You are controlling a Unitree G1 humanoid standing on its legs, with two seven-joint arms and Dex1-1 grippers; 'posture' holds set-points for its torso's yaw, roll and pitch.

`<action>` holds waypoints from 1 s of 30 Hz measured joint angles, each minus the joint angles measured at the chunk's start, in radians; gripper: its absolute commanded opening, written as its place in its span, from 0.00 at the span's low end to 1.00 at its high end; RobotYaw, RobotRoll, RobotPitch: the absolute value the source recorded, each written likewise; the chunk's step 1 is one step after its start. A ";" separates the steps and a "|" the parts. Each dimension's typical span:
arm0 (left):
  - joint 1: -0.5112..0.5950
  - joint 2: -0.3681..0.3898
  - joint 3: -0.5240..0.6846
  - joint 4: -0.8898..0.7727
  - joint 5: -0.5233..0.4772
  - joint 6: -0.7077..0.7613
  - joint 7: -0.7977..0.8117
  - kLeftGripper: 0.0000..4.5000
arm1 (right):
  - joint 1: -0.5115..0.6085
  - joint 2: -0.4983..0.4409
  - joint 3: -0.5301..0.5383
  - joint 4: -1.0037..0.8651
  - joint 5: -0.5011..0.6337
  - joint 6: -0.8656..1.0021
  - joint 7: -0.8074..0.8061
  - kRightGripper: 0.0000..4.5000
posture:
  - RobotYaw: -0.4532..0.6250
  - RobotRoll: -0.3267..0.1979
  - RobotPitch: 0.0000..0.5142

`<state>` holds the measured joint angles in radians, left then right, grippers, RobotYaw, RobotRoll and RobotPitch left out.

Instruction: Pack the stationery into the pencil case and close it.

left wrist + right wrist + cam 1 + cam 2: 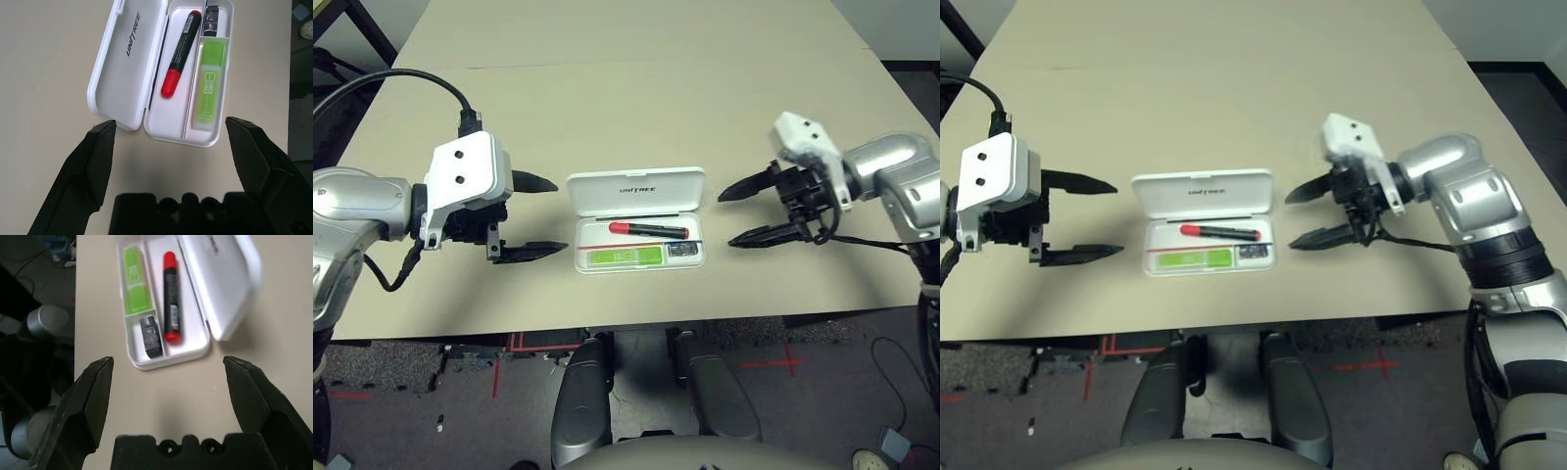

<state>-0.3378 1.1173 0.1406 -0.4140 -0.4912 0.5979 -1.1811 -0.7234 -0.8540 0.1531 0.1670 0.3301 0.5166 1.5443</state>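
Note:
The white pencil case (690, 257) lies open at the table's middle, its lid (636, 191) with dark lettering tilted up, leaning back. Inside lie the stationery: a black marker with a red cap (648, 229), a lime-green stick with a white label (625, 257) and a small dark-grey lump (680, 252). My left gripper (540, 217) is open to the left of the case, fingers pointing at it, nothing between them. My right gripper (742, 215) is open just right of the case, also empty. Both wrist views show the case and its contents beyond the spread fingers (100, 152) (95, 387).
The beige table (626, 108) stretches far behind the case, with a faint seam across it. Its front edge runs close below the case. Beyond the edge is dark floor with red tape marks (788, 364).

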 measured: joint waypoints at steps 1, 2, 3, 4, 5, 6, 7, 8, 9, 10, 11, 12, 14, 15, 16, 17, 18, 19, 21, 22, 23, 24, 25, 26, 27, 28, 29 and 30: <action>0.005 0.000 0.003 0.003 0.001 -0.004 0.000 1.00 | 0.012 -0.004 -0.015 0.009 0.004 -0.005 0.000 0.99 | 0.49 0.62 0.44; 0.007 0.000 0.003 0.006 0.001 -0.007 0.000 1.00 | 0.018 -0.006 -0.019 0.016 0.008 -0.008 -0.001 0.99 | 0.49 0.62 0.44; 0.009 0.000 0.004 0.010 0.002 -0.012 0.000 1.00 | 0.027 -0.006 -0.026 0.017 0.012 -0.011 -0.002 0.99 | 0.49 0.62 0.44; 0.012 0.000 0.004 0.025 0.006 -0.018 0.003 1.00 | 0.039 -0.006 -0.036 0.016 0.016 -0.012 -0.006 0.99 | 0.49 0.62 0.44; 0.015 -0.001 0.005 0.047 0.014 -0.021 0.010 1.00 | 0.054 -0.007 -0.049 0.015 0.023 -0.012 -0.009 0.99 | 0.49 0.62 0.44; 0.018 -0.002 0.005 0.070 0.023 -0.026 0.018 1.00 | 0.068 -0.012 -0.056 0.012 0.029 -0.009 -0.015 0.99 | 0.49 0.62 0.44; 0.020 -0.002 0.005 0.087 0.031 -0.032 0.024 1.00 | 0.077 -0.016 -0.059 0.007 0.032 -0.005 -0.021 0.99 | 0.48 0.62 0.44; 0.022 -0.003 0.004 0.108 0.042 -0.039 0.029 1.00 | 0.086 -0.020 -0.059 -0.002 0.035 0.001 -0.025 0.99 | 0.48 0.62 0.44; 0.021 -0.006 0.004 0.124 0.049 -0.045 0.036 1.00 | 0.094 -0.022 -0.060 -0.013 0.043 0.005 -0.030 0.99 | 0.48 0.62 0.43; 0.020 -0.012 0.004 0.137 0.054 -0.053 0.042 1.00 | 0.102 -0.025 -0.065 -0.023 0.048 0.008 -0.034 0.99 | 0.48 0.62 0.43; 0.016 -0.020 0.003 0.154 0.058 -0.058 0.049 1.00 | 0.108 -0.027 -0.072 -0.032 0.053 0.013 -0.038 0.99 | 0.48 0.62 0.43; 0.009 -0.030 0.000 0.172 0.066 -0.062 0.060 1.00 | 0.114 -0.031 -0.080 -0.046 0.057 0.019 -0.042 0.99 | 0.48 0.62 0.43; -0.011 -0.047 -0.008 0.211 0.086 -0.066 0.085 1.00 | 0.117 -0.039 -0.092 -0.067 0.070 0.027 -0.048 0.99 | 0.47 0.62 0.43; -0.021 -0.049 -0.011 0.232 0.097 -0.066 0.097 1.00 | 0.120 -0.040 -0.093 -0.077 0.074 0.033 -0.051 0.99 | 0.47 0.62 0.43; -0.039 -0.055 -0.020 0.253 0.111 -0.064 0.114 1.00 | 0.125 -0.043 -0.095 -0.088 0.078 0.037 -0.054 0.99 | 0.47 0.62 0.43; -0.069 -0.071 -0.033 0.282 0.127 -0.059 0.136 0.92 | 0.128 -0.045 -0.097 -0.093 0.082 0.040 -0.057 1.00 | 0.47 0.62 0.43; -0.103 -0.093 -0.040 0.312 0.142 -0.050 0.165 0.86 | 0.131 -0.047 -0.098 -0.097 0.087 0.043 -0.059 1.00 | 0.47 0.62 0.43; -0.130 -0.108 -0.046 0.340 0.157 -0.041 0.194 0.80 | 0.133 -0.049 -0.098 -0.108 0.090 0.045 -0.059 1.00 | 0.47 0.62 0.43; -0.175 -0.134 -0.054 0.398 0.183 -0.029 0.239 0.62 | 0.140 -0.055 -0.099 -0.129 0.095 0.050 -0.060 1.00 | 0.47 0.62 0.43; -0.193 -0.141 -0.062 0.421 0.194 -0.028 0.251 0.53 | 0.144 -0.060 -0.099 -0.133 0.097 0.050 -0.060 1.00 | 0.47 0.62 0.43; -0.212 -0.159 -0.067 0.439 0.207 -0.026 0.268 0.44 | 0.146 -0.064 -0.099 -0.137 0.098 0.054 -0.060 1.00 | 0.47 0.62 0.43; -0.228 -0.173 -0.074 0.450 0.214 -0.023 0.280 0.37 | 0.147 -0.067 -0.099 -0.143 0.099 0.057 -0.061 1.00 | 0.47 0.62 0.43; -0.250 -0.199 -0.081 0.468 0.220 -0.017 0.294 0.28 | 0.148 -0.071 -0.099 -0.151 0.100 0.060 -0.062 1.00 | 0.47 0.62 0.43; -0.271 -0.224 -0.085 0.480 0.225 -0.011 0.314 0.19 | 0.148 -0.072 -0.099 -0.164 0.102 0.063 -0.063 1.00 | 0.47 0.62 0.43; -0.288 -0.245 -0.090 0.491 0.230 -0.006 0.327 0.10 | 0.148 -0.072 -0.099 -0.172 0.106 0.067 -0.063 1.00 | 0.47 0.62 0.43; -0.305 -0.261 -0.098 0.506 0.233 -0.002 0.339 0.01 | 0.148 -0.073 -0.099 -0.177 0.109 0.068 -0.065 1.00 | 0.47 0.62 0.43; -0.318 -0.276 -0.103 0.513 0.238 0.003 0.350 0.01 | 0.149 -0.074 -0.099 -0.179 0.109 0.068 -0.068 1.00 | 0.47 0.62 0.43; -0.323 -0.287 -0.105 0.514 0.240 0.006 0.356 0.01 | 0.150 -0.074 -0.099 -0.182 0.109 0.068 -0.071 1.00 | 0.47 0.62 0.43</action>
<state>-0.6609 0.8299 0.0356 0.1005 -0.2515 0.6044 -0.8255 -0.5736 -0.9284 0.0539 -0.0147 0.4388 0.5849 1.4732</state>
